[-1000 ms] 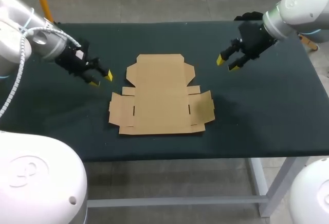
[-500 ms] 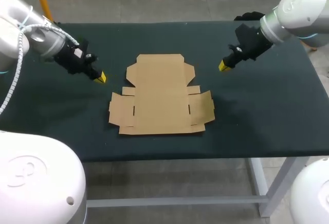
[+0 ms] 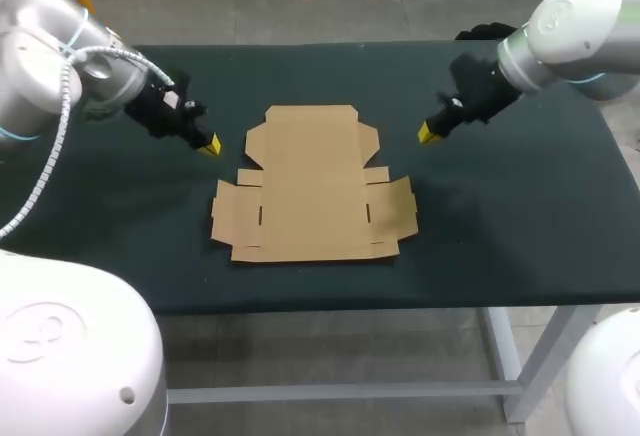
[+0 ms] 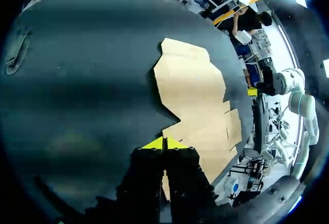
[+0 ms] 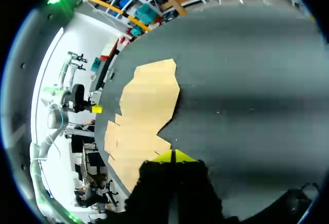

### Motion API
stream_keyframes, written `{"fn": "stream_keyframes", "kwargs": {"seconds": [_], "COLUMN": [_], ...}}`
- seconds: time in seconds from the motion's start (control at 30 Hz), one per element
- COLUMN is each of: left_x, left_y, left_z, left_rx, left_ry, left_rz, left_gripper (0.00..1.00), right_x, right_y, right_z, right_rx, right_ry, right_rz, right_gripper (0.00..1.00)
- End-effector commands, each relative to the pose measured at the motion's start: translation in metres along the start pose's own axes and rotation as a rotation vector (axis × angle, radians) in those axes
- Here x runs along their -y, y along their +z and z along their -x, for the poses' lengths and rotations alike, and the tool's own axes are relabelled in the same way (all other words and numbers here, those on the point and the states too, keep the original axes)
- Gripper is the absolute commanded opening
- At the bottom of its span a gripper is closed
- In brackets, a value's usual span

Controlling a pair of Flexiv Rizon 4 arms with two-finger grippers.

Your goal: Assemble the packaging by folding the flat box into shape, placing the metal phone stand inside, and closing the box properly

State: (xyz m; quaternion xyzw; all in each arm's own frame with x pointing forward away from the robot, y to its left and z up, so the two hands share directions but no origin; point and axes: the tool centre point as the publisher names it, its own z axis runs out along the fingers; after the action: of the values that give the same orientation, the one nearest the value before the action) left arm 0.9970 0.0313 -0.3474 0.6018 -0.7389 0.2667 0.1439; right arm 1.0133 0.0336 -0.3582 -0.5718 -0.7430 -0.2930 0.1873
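The flat box lies unfolded, flaps spread, about midway between the left and right edges of the dark worktop. Nothing holds it.

The left claw is over bare worktop just beside the box's far left corner, toward the left edge and apart from the cardboard. In the left wrist view its yellow tips are pressed together with nothing between them, and the box spreads out ahead of them.

The right claw is near the box's far right corner, toward the right edge and also clear of the cardboard. Its tips are closed together and empty, with the box ahead and to one side.

Neither claw touches the worktop.
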Motion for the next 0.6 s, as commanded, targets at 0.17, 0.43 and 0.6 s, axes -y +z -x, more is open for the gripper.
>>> {"fn": "stream_keyframes", "kwargs": {"seconds": [0.17, 0.43, 0.6], "left_x": [0.000, -0.004, -0.002], "left_y": [0.008, 0.030, 0.035], "left_z": [0.006, 0.018, 0.020], "left_rx": [-0.003, -0.014, -0.003], "left_ry": [-0.014, 0.006, -0.003], "left_rz": [0.002, -0.003, 0.055], "left_gripper": [0.00, 0.00, 0.00], "right_x": [-0.010, -0.012, -0.012], "right_y": [0.025, 0.042, 0.046], "right_z": [0.009, 0.013, 0.012], "right_rx": [-0.016, -0.025, -0.029], "right_ry": [-0.005, -0.001, -0.006], "right_rz": [-0.009, -0.012, -0.031], "right_gripper": [0.00, 0.00, 0.00]}}
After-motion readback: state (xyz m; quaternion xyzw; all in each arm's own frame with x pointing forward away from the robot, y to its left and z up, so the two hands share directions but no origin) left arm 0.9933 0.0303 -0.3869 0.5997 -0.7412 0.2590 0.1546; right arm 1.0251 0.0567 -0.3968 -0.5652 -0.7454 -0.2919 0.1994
